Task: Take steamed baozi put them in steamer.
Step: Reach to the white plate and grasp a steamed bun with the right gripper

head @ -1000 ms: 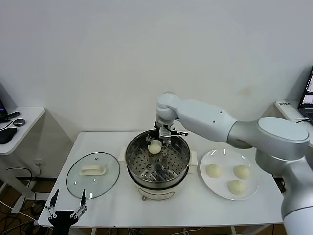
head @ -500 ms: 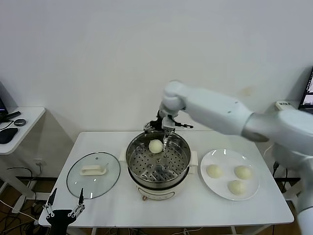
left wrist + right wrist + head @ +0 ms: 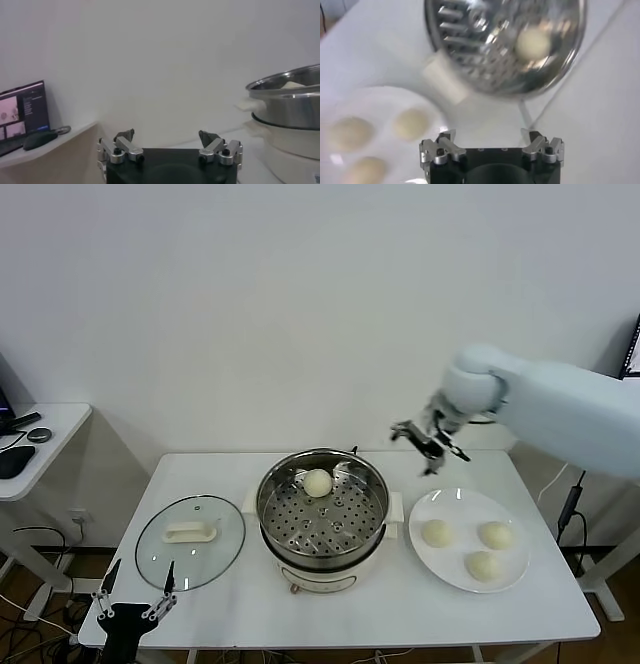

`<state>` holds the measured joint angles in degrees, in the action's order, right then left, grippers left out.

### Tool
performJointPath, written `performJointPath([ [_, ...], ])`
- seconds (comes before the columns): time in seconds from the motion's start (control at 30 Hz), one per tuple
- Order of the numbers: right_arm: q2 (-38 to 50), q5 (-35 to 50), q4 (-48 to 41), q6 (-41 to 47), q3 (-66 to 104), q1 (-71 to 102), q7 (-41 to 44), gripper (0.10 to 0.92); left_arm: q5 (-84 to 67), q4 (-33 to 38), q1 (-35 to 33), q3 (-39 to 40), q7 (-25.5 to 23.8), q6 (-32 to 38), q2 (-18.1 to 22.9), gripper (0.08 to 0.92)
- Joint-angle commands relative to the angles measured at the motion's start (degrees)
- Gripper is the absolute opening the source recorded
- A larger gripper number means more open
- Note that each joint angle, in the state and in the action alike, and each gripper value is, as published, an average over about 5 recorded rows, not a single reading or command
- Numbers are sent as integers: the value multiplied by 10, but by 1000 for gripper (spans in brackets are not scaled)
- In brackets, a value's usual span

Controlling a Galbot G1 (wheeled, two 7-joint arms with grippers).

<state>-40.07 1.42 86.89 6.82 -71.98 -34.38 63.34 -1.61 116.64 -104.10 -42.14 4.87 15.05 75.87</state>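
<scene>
Since a second ago the right gripper (image 3: 428, 446) has let go of one steamed baozi (image 3: 318, 482), lifted out of the steamer (image 3: 322, 514) and swung across to hang in the air above the gap between pot and white plate (image 3: 470, 569). Its fingers stand wide apart with nothing between them, as the right wrist view confirms. That bun sits on the perforated tray near the far rim. Three more buns (image 3: 436, 533) lie on the plate, close together.

The left gripper (image 3: 135, 612) is parked low beside the table's near left corner, fingers spread and empty, next to the glass lid (image 3: 190, 532).

Risk from here, as I judge it: the remaining buns lie so close that fingers descending on one could nudge a neighbour or roll it toward the plate's edge. Squeezing too hard would probably dent soft dough, while too light a grip could drop a bun on the way over the steamer's rim.
</scene>
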Motion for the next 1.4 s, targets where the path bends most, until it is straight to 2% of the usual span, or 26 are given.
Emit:
performJointPath([
  [0.03, 132, -1, 43, 125, 28, 96, 6, 823, 2, 0, 0, 0, 0, -2, -2, 823],
  [0.23, 106, -34, -16, 99, 119, 208, 9, 823, 5, 2, -3, -5, -1, -2, 0, 823],
  [0.63, 41, -73, -80, 95, 208, 339, -19, 823, 10, 2, -13, -10, -1, -1, 8, 823],
  [1.07, -40, -115, -156, 75, 245, 380, -46, 823, 10, 2, -14, -20, -2, 0, 10, 823],
  [1.4, -60, -135, -179, 79, 251, 383, -42, 812, 10, -2, -12, -22, -1, 2, 9, 823],
])
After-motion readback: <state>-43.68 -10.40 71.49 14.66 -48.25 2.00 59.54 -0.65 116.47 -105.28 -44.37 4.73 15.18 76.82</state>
